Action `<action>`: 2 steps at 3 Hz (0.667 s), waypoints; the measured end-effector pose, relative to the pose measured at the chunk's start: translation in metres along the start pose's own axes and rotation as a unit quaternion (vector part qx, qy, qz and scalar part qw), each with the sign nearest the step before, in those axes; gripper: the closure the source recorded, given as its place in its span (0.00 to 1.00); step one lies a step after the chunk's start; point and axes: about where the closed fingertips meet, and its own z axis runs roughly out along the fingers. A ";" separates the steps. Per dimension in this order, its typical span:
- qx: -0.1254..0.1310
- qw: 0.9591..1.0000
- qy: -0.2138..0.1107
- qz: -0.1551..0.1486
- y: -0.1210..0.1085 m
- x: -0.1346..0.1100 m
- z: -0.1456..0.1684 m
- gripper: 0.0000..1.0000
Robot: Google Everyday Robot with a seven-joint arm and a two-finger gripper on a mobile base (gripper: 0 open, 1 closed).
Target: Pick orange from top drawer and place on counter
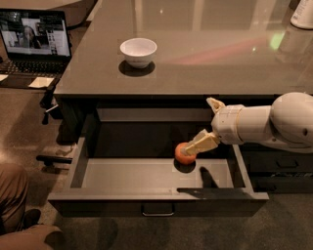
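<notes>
The orange (182,156) lies on the grey floor of the open top drawer (128,174), toward its back right. My gripper (199,126) reaches in from the right on a white arm, above the drawer's right part. It is open: the lower finger (201,142) slants down and its tip rests on the orange's upper right side, while the other finger (214,103) points up near the edge of the counter (210,53). The orange is not between the fingers.
A white bowl (138,51) stands on the counter at the left. A white container (302,14) is at the far right corner. An open laptop (34,43) sits at the left. Narrower dark drawers (283,168) are at the right. A person's leg (13,200) is bottom left.
</notes>
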 end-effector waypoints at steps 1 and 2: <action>0.002 1.000 0.013 0.009 -0.001 0.011 0.004 0.00; -0.003 1.000 0.025 0.019 -0.001 0.033 0.015 0.00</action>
